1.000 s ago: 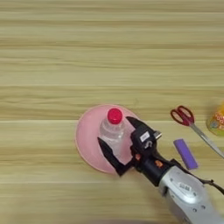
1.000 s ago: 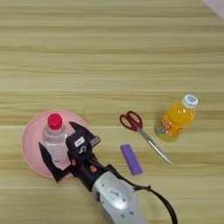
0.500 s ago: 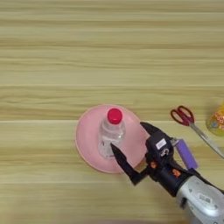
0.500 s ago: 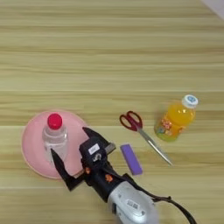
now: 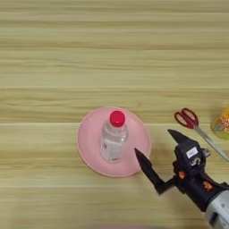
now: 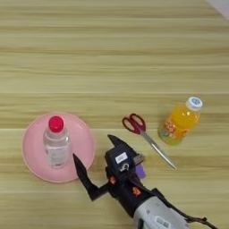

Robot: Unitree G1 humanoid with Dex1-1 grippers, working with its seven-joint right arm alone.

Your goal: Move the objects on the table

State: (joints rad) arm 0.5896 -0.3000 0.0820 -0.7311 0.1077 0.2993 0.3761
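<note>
One clear plastic bottle [image 6: 56, 145] with a red cap stands upright on one pink plate [image 6: 33, 159] on the light-wood table [image 6: 112, 53]. Right of the plate, the right gripper [image 6: 97, 155] hovers, fingers spread, empty. One purple block [image 6: 140, 171] peeks beside it; one pair of red-handled scissors [image 6: 144, 136] and one orange juice bottle [image 6: 180, 121], label unreadable, lie further right.

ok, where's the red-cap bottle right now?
The bottle stands upright on the pink plate at the table's left, apart from the open hand just to its right.
</note>
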